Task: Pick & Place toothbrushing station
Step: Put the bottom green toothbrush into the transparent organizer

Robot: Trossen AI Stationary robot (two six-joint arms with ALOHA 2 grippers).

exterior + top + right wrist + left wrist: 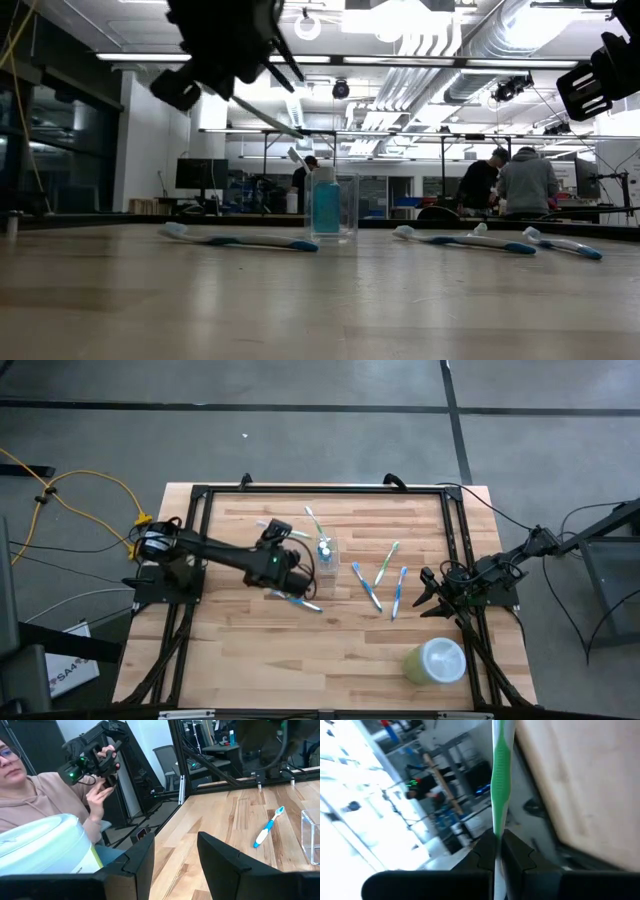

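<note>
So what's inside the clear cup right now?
The clear cup holds a blue-bodied tube or bottle with a white top, standing upright. Whether anything else sits behind it is not visible.

The left gripper's two dark fingers (520, 854) pinch a thin green-and-white plastic toothbrush (500, 780); the pale wooden table (580, 780) lies beside it.

A big pale green round container (436, 661) with a lid sits on the wooden table (250, 650), near the front right corner. A black metal frame (320, 491) runs around the table top. On the grey floor to the left lies a yellow cable (80, 490). Beside the table sits a person in a pink top (35, 805), holding a black device (92, 757) with both hands. Far back in the room, two people (510, 180) stand together.
</note>
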